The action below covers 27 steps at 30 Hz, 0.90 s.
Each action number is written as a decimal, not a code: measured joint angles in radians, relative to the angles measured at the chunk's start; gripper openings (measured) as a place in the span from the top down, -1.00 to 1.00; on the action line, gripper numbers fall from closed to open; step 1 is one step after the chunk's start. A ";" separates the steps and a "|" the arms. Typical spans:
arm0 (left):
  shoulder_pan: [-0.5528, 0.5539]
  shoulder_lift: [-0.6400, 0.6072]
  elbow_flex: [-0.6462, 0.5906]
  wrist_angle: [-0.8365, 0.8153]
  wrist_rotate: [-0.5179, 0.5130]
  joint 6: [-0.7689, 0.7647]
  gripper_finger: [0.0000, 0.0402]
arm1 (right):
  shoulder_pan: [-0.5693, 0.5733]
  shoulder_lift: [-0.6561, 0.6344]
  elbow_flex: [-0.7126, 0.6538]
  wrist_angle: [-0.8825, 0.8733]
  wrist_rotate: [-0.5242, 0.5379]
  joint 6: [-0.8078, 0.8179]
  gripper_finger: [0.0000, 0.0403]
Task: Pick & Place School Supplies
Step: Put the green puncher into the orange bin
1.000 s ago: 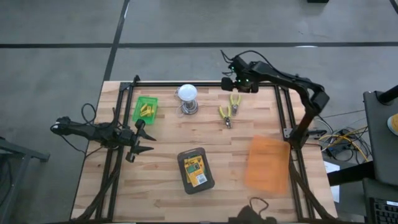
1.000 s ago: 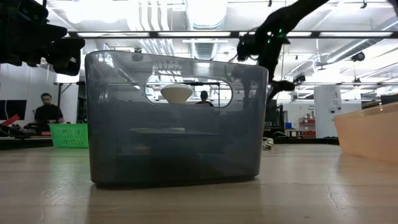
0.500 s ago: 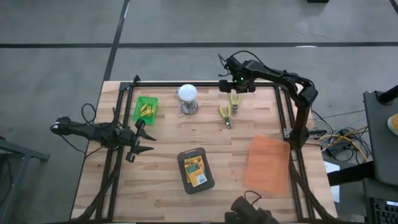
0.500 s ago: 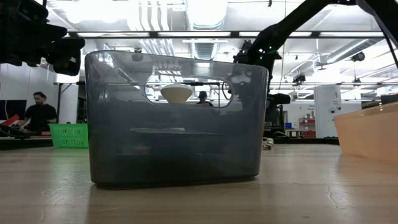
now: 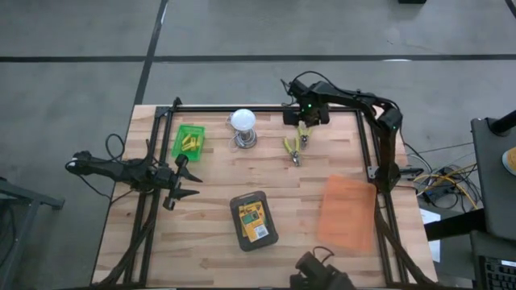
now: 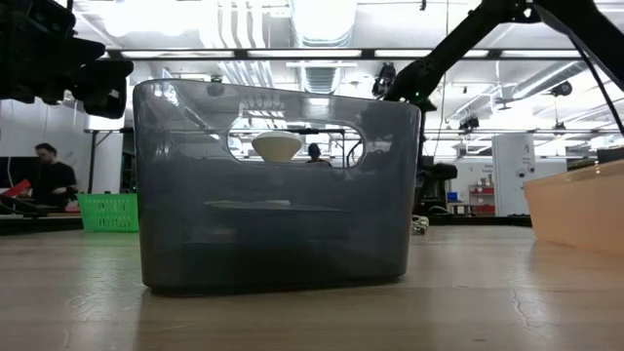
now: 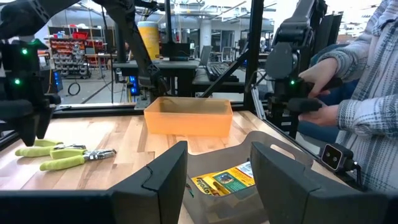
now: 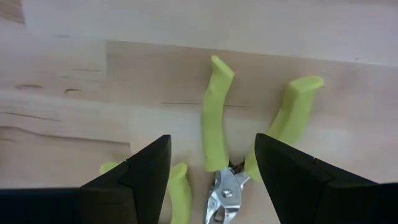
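Note:
Green-and-yellow crayon boxes (image 5: 254, 221) lie flat inside a grey bin (image 5: 235, 211); the left wrist view shows one of them (image 7: 225, 179). Tiny yellow pieces (image 5: 189, 142) sit in a small green basket (image 5: 179, 143). My left gripper (image 5: 187, 181) hangs open over the table's left side, level, pointing at the grey bin (image 7: 273, 152). My right gripper (image 5: 303, 121) is open at the far edge, pointing down over yellow-green-handled pliers (image 8: 214, 118). Its fingers stand on either side of one handle without touching it.
A white bulb on a metal base (image 5: 243, 125) stands at the far edge between the basket and the pliers (image 5: 294, 143). An orange bin (image 5: 348, 211) sits near right. A person in a plaid sleeve (image 7: 367, 93) stands beyond the table's near edge.
My right gripper has shifted a little toward the table's left and near edge, coming over the pliers' handles, while its arm folded in closer to the table's right rail. My left arm has kept still.

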 joint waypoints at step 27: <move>0.000 0.000 0.000 0.000 0.000 0.000 0.10 | 0.000 0.098 0.002 0.040 -0.006 0.007 -0.12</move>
